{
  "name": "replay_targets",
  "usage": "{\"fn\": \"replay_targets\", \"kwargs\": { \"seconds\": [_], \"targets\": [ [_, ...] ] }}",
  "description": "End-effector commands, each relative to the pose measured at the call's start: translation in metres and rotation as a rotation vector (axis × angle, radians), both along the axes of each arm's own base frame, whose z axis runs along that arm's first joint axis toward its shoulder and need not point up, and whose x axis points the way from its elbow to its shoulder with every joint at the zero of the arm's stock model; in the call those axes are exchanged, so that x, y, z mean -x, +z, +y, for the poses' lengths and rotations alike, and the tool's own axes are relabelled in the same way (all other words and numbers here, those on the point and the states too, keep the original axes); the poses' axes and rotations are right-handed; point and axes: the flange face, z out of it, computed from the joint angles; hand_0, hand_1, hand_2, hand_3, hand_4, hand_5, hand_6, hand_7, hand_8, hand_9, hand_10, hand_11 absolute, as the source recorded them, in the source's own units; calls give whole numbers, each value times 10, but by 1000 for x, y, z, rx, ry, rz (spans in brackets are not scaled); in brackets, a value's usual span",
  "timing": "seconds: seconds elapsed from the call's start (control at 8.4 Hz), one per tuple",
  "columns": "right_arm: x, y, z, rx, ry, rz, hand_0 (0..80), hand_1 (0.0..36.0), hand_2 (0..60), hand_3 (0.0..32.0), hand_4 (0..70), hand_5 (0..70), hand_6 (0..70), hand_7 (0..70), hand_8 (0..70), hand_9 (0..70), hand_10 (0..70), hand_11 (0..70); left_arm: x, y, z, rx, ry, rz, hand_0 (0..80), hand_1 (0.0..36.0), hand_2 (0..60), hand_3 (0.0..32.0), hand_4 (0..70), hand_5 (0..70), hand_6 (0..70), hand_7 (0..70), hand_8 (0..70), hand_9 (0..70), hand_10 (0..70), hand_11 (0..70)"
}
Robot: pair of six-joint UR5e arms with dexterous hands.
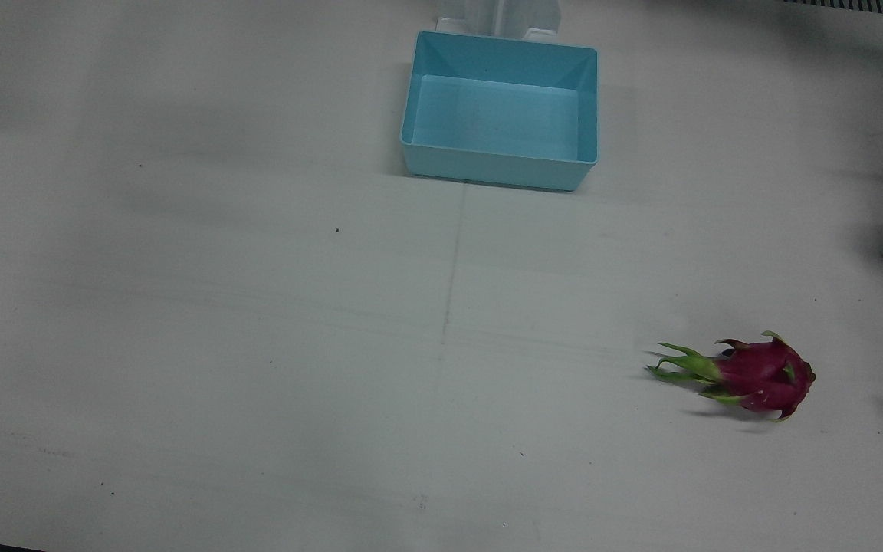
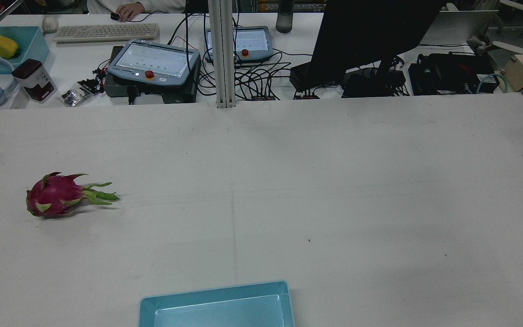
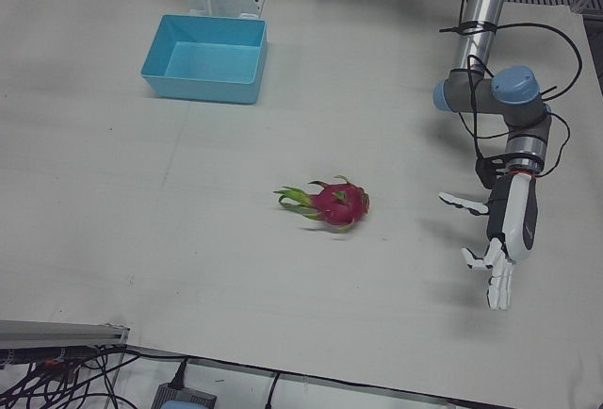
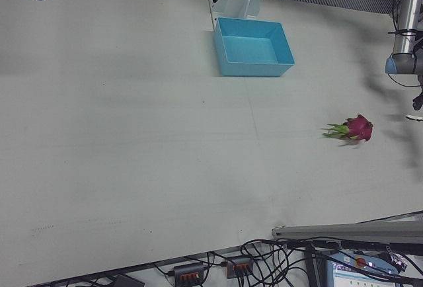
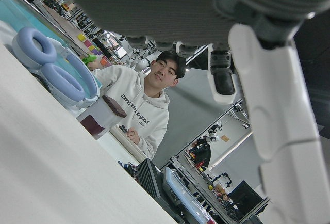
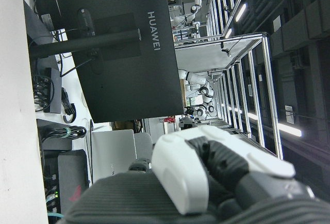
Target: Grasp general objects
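Observation:
A magenta dragon fruit (image 1: pixel 759 376) with green scales lies on its side on the white table, also in the rear view (image 2: pixel 55 195), the left-front view (image 3: pixel 336 204) and the right-front view (image 4: pixel 355 128). My left hand (image 3: pixel 499 244) hangs open and empty, fingers spread and pointing sideways, above the table and apart from the fruit, to its right in the left-front view. Its fingers (image 5: pixel 273 110) show in part of the left hand view. My right hand (image 6: pixel 206 182) shows only in its own view, partly, away from the table; its state is unclear.
An empty light-blue bin (image 1: pixel 495 170) stands at the robot's edge of the table, also seen in the left-front view (image 3: pixel 200 89). Beyond the far edge are teach pendants (image 2: pixel 152 61), a monitor (image 2: pixel 370 36), cables and a seated person (image 5: pixel 142 108).

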Motion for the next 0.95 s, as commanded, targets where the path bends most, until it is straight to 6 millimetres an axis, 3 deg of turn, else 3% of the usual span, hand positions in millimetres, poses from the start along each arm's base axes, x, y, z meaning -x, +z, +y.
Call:
{"fn": "replay_targets", "kwargs": {
  "seconds": [0.0,0.83],
  "targets": [
    [0,-1,0,-2,0,0,0,0,0,0,0,0,0,0,0,0,0,0,0,1,0,0,0,0,472,119,7,0,0,700,15,32,0,0,1,17],
    [0,-1,0,-2,0,0,0,0,0,0,0,0,0,0,0,0,0,0,-1,-1,-1,-1,1,1,472,119,14,0,0,700,19,32,0,0,4,20]
  ]
}}
